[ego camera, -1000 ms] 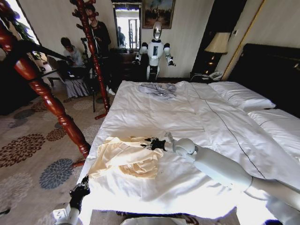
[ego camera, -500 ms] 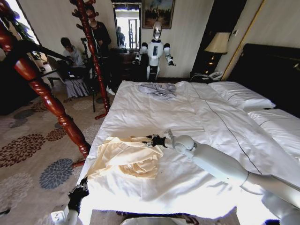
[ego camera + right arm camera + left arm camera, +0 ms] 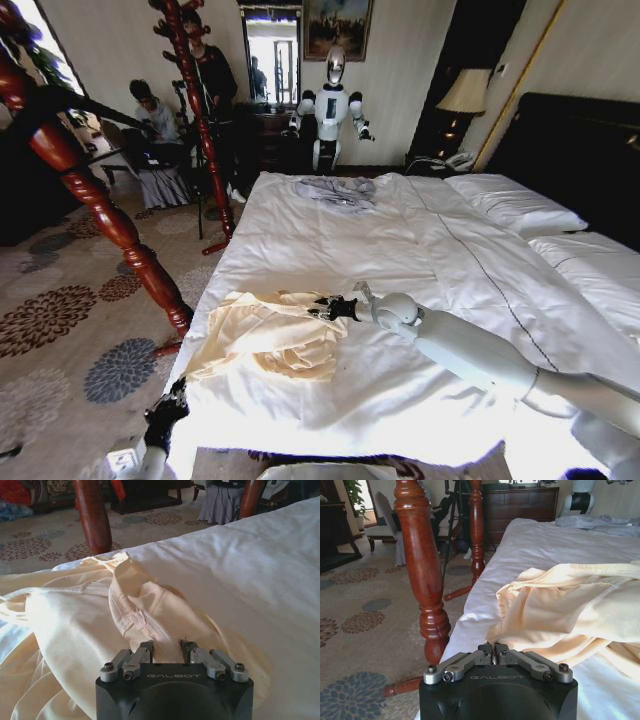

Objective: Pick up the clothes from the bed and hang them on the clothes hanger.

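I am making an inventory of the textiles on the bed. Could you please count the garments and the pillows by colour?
Cream-yellow garment: 1, near the bed's foot, at the right hand
Grey-blue garment: 1, at the far edge
White pillows: 2, by the headboard
Total: 4

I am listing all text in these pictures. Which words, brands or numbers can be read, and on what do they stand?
"GALBOT": on the black body of the left hand, whose fingers are shut.
"GALBOT": on the black body of the right hand, open at the cream clothes.
The framed picture on the far wall carries no readable text.
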Available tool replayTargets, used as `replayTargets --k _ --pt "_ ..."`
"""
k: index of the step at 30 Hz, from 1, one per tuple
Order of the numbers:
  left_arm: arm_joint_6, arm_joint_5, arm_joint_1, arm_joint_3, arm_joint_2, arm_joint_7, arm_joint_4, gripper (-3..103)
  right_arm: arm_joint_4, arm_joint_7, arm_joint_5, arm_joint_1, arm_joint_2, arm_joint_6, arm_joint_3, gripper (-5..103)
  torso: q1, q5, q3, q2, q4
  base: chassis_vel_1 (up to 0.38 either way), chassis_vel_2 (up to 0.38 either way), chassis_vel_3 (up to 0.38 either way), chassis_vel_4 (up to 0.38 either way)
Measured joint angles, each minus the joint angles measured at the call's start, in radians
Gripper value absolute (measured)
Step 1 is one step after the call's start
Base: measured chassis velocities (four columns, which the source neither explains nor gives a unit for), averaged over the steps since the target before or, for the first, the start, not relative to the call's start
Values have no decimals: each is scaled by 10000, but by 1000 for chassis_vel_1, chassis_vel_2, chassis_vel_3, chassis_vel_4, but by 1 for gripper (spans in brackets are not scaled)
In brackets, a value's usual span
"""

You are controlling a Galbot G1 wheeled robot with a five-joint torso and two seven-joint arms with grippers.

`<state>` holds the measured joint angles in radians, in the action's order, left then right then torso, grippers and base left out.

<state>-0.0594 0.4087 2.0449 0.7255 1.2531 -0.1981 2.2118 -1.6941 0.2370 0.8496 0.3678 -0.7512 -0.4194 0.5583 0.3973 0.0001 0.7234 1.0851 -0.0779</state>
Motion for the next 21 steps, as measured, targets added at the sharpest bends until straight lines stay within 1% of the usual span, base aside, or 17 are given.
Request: replayTargets --k 3,5,7,8,11,16,18,19,21 --pt "0 55 -15 6 -19 -6 -29 2 -180 -16 3 112 91 -18 -42 15 0 -1 0 0 0 0 0 0 0" --pt "1 70 -14 10 -20 -7 -29 2 -205 -17 -4 139 107 -19 -51 15 0 -1 0 0 0 0 0 0 0" --pt "1 93 -2 22 -24 -9 -29 2 -292 -38 -48 257 143 -22 -106 4 0 0 0 0 -1 0 0 0 0" --pt "4 98 14 23 -24 -9 -22 2 -333 -64 -76 301 158 -22 -144 2 0 0 0 0 0 0 0 0 0" --pt "13 98 30 23 -24 -10 -6 2 -383 -111 -82 343 173 -18 -200 1 0 0 0 0 0 0 0 0 0" --pt "26 15 13 41 -26 -10 139 2 -561 -243 -68 581 273 25 -595 1 0 -1 0 0 1 0 0 0 0" --pt "-26 -92 -37 89 -94 -38 479 2 -730 -408 68 913 384 116 -1072 1 0 -1 0 0 1 0 0 0 0" --pt "-151 -97 -105 122 -176 -85 751 2 -891 -505 214 1150 477 126 -1415 1 0 1 0 0 1 0 0 0 0" --pt "-211 -91 -143 134 -214 -113 852 2 -968 -541 263 1256 528 128 -1582 1 0 1 0 0 0 0 0 0 0"
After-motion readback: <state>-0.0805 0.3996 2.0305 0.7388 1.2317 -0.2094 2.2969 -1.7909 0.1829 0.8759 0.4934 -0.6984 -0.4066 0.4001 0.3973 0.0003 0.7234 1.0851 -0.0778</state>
